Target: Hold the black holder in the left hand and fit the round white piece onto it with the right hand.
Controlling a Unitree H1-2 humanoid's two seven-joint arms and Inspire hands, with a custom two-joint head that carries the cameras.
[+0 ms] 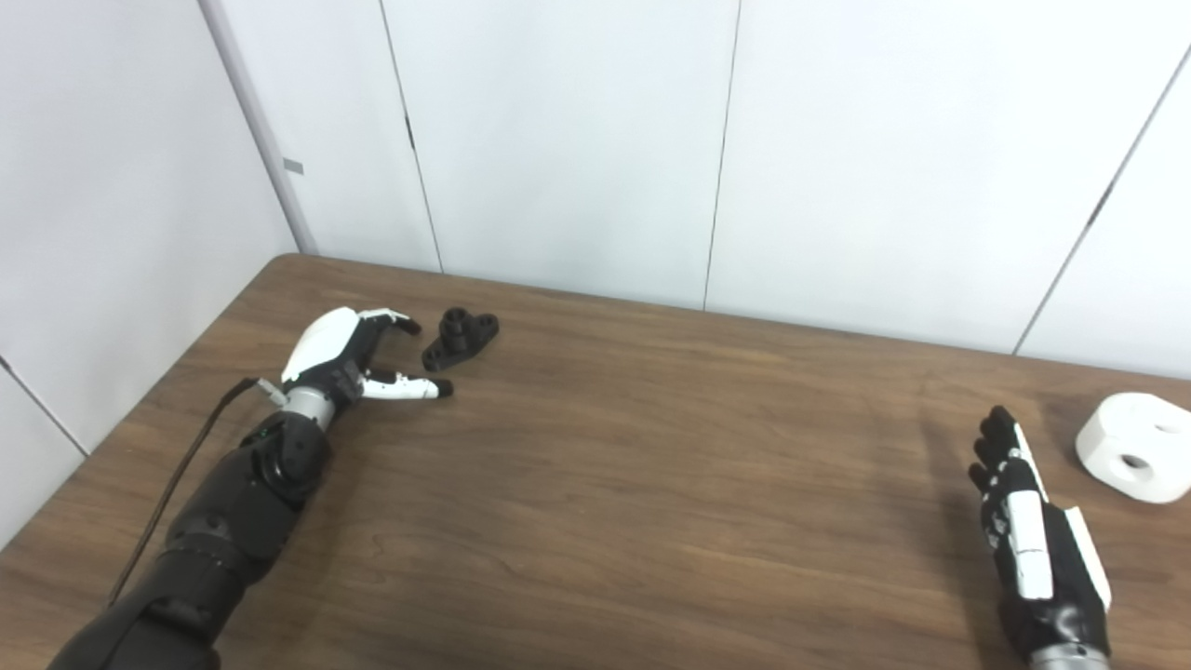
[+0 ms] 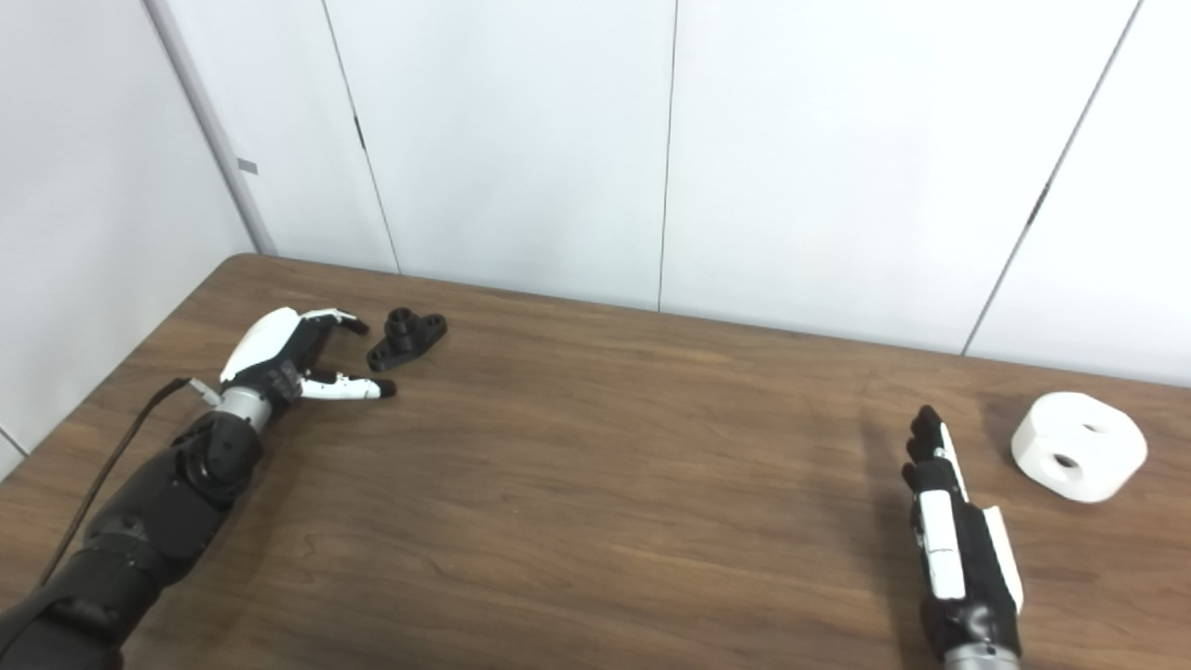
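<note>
Nothing grasped yet: left robot hand [image 1: 349,358] spread beside black holder [image 1: 461,338] near the desk's [image 1: 595,465] far-left corner; right robot hand [image 1: 1028,530] released beside round white piece [image 1: 1135,447] at the right edge.

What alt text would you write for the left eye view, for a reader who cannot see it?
The robot's open left hand reaches beside a black holder on a brown table. At right, the open right hand waits near a round white piece, not touching it.

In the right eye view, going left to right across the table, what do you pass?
left hand → black holder → right hand → round white piece
</note>
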